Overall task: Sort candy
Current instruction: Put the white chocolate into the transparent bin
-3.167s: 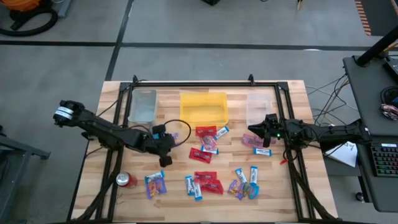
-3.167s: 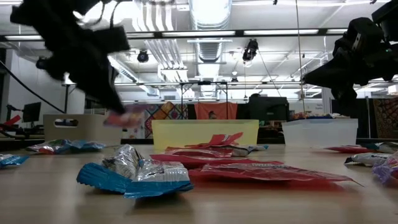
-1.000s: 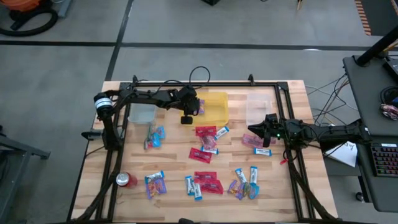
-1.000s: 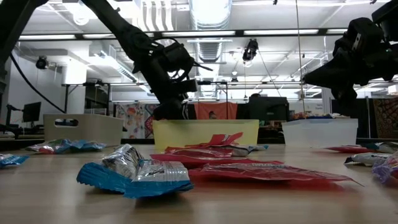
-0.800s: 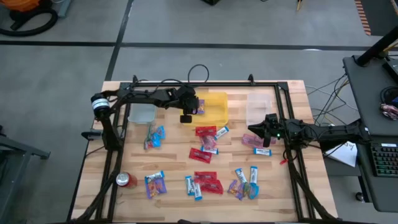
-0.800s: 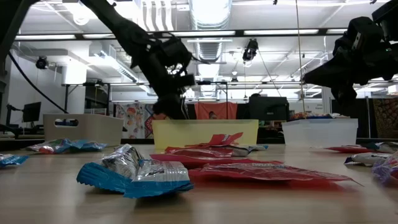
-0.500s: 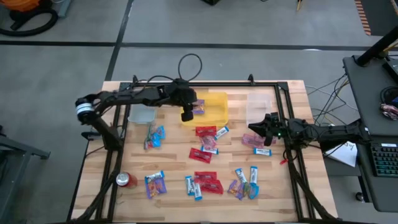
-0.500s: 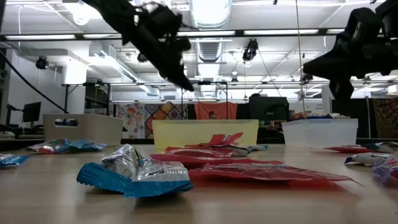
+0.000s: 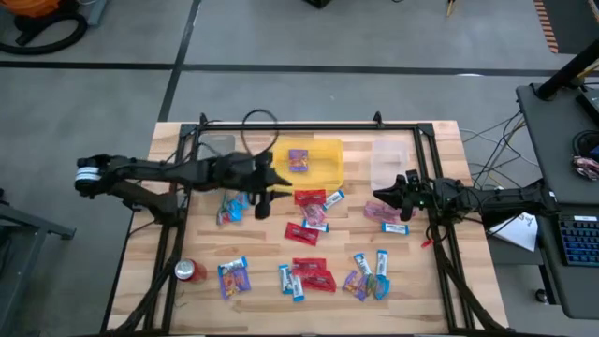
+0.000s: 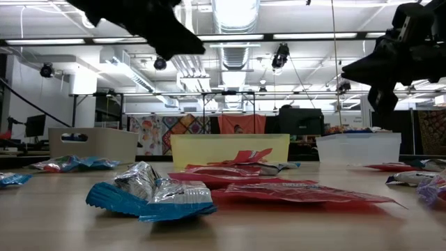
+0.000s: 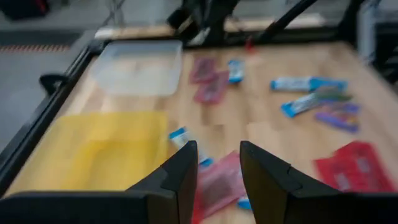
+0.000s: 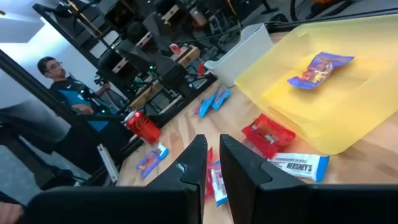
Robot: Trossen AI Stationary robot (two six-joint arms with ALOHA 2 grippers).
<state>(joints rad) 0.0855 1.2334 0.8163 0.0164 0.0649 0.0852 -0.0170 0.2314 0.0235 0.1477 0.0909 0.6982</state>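
The left gripper hangs empty just in front of the shallow yellow plastic bin, fingers a little apart. One purple multicolour packet lies inside this bin; the other candy lies on the wooden table before it. The right gripper, beside the bin, is nearly closed and empty.

We count three bins along the worktop's far edge: a grey bin, a yellow bin and a clear bin. One purple sweet lies in the yellow bin. On the boards we make out roughly five red packets, about six blue-and-white bars and several purple packets; overlaps blur the exact totals. One red can stands near the worktop's near left corner.
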